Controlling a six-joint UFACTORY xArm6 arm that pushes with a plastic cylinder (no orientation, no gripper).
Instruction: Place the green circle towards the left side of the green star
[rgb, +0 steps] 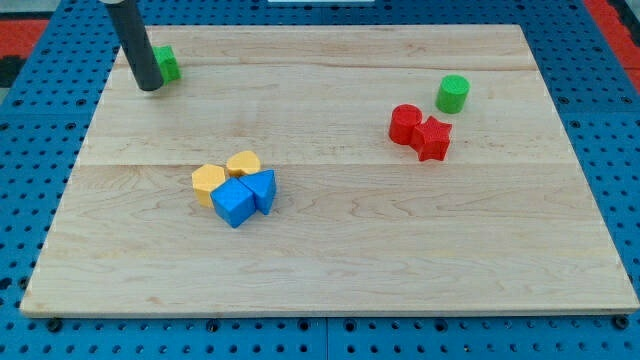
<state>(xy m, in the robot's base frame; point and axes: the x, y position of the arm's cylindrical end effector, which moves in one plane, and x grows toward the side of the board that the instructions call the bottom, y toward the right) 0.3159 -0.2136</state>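
Note:
The green circle (452, 93) stands at the view's upper right, just above two red blocks. The green star (166, 64) is at the view's upper left, partly hidden behind my rod. My tip (148, 86) rests on the board touching the star's left lower side, far from the green circle.
A red round block (405, 123) and a red star (434, 138) touch each other below the green circle. Two yellow blocks (208, 181) (243, 163) and two blue blocks (235, 203) (262, 188) cluster at the board's middle left. The wooden board (400, 250) lies on a blue pegboard.

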